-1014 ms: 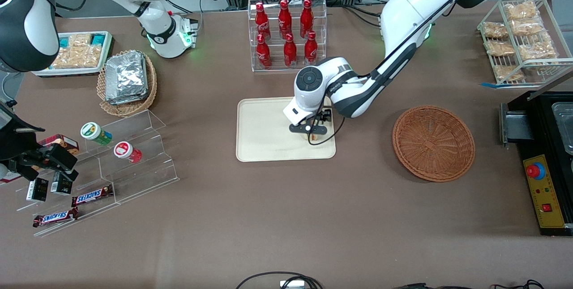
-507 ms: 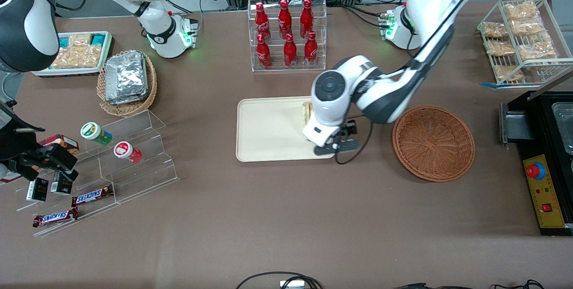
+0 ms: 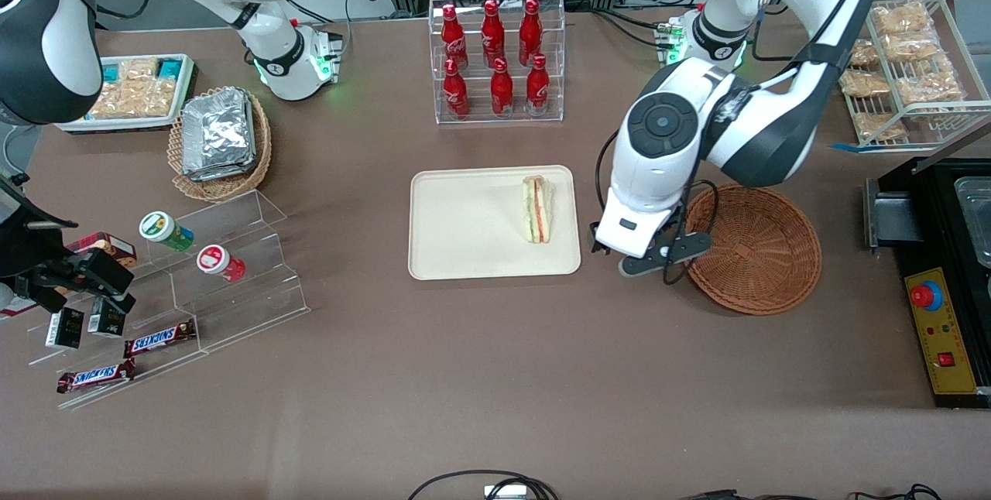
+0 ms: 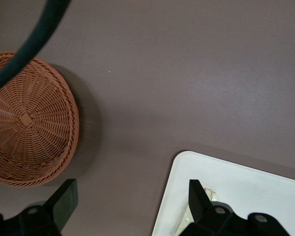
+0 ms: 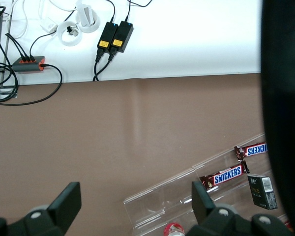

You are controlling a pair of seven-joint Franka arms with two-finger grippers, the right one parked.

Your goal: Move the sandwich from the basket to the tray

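Note:
The sandwich (image 3: 537, 209), a wrapped wedge with green and orange-pink filling, lies on the cream tray (image 3: 464, 221), near the tray's end toward the working arm. The reddish-brown wicker basket (image 3: 751, 248) has nothing in it. My left gripper (image 3: 646, 248) hangs above the bare table between the tray and the basket, partly over the basket's rim. In the left wrist view the gripper (image 4: 132, 199) is open with nothing between its fingers. That view also shows the basket (image 4: 29, 123), a corner of the tray (image 4: 246, 187), and a sliver of the sandwich (image 4: 211, 193) beside one finger.
A clear rack of red bottles (image 3: 497, 59) stands farther from the front camera than the tray. A tan basket of foil packets (image 3: 219, 140) and clear acrylic steps (image 3: 209, 268) lie toward the parked arm's end. A wire rack of snacks (image 3: 902, 66) and a black box (image 3: 948, 268) lie toward the working arm's end.
The gripper has let go of the sandwich on the tray, risen, and moved off the tray toward the basket. The sandwich stays on the tray.

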